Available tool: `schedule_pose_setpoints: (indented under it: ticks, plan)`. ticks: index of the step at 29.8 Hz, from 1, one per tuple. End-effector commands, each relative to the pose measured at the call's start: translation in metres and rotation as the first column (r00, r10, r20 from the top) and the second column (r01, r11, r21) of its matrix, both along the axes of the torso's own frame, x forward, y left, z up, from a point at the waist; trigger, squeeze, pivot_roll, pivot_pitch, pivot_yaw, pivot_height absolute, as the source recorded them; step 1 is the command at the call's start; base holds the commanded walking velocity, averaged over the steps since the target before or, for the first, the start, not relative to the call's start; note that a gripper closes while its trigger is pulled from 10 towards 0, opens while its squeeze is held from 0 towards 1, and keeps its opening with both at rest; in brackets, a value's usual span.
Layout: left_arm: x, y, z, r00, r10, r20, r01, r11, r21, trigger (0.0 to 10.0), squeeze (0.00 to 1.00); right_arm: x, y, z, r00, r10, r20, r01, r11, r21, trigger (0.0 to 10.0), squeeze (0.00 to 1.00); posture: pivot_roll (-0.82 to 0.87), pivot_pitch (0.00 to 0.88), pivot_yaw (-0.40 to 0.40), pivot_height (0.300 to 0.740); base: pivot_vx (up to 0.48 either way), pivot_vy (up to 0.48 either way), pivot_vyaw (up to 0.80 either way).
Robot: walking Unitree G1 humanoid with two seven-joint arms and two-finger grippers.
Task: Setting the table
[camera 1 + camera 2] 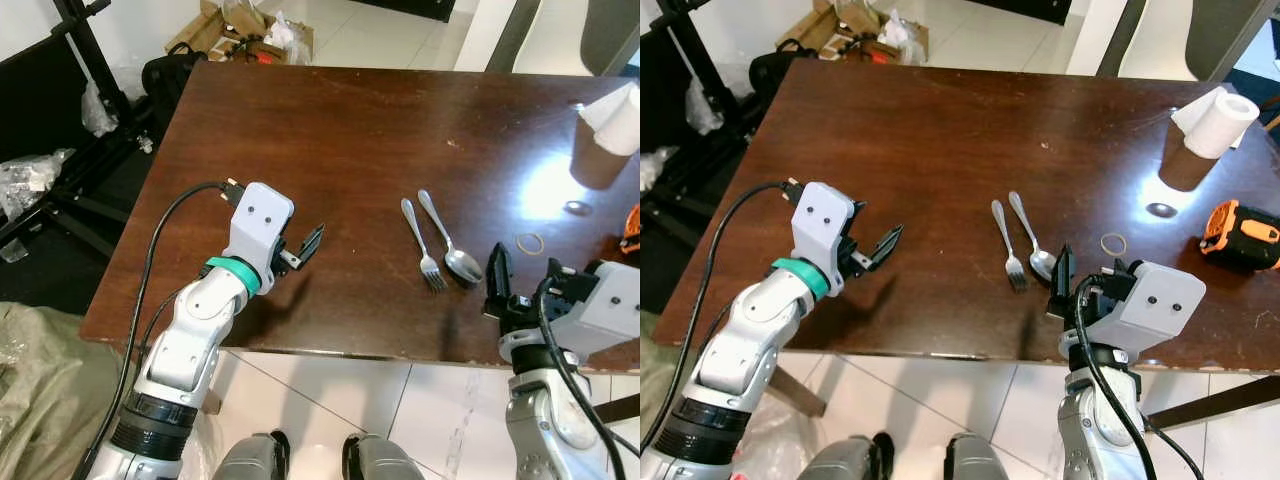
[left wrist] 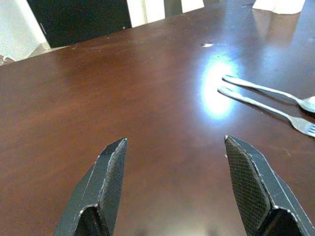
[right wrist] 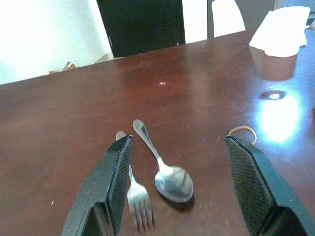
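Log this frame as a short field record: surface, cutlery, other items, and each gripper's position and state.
surface: dark wooden table
cutlery: fork and spoon side by side, near the front edge
other items: rubber band, paper roll, orange tape measure
left gripper: open, over bare table, left of the cutlery
right gripper: open, just behind the cutlery, pointing at the spoon

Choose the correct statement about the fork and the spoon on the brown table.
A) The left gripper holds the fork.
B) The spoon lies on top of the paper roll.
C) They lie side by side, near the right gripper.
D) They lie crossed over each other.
C: the fork and spoon lie side by side, apart, just ahead of the open right gripper.
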State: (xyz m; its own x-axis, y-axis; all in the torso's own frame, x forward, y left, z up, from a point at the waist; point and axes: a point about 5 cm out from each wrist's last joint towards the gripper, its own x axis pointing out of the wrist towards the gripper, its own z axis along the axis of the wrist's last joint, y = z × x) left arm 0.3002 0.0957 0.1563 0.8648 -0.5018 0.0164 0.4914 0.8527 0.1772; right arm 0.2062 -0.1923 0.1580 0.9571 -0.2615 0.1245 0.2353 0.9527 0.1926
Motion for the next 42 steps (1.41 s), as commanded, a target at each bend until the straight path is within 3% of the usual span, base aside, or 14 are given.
schedule_pose_setpoints:
  ticks: [1,29,42]
  plan:
    - [-0.0022,-0.0001,-0.0037,1.0,-0.004,-0.01,0.004,1.0,0.011,10.0,0.0,-0.0009,-0.001,-0.0063,1.0,-0.006,-0.027,0.007,1.0,0.013,10.0,0.0,-0.06,0.0,0.062,0.74,-0.311,0.0,0.0]
    - [-0.0024,-0.0008,-0.0029,1.0,-0.013,-0.006,0.013,1.0,0.01,10.0,0.0,0.0003,-0.0001,-0.0061,1.0,-0.003,-0.019,0.003,1.0,0.015,10.0,0.0,-0.06,0.0,0.067,0.74,-0.275,0.0,0.0]
    - [-0.0023,-0.0014,-0.0027,1.0,-0.015,-0.007,0.016,1.0,0.008,10.0,0.0,0.0026,0.0009,-0.0046,1.0,0.001,-0.012,-0.001,0.999,0.046,10.0,0.0,-0.06,0.0,0.07,0.74,0.0,0.0,0.12]
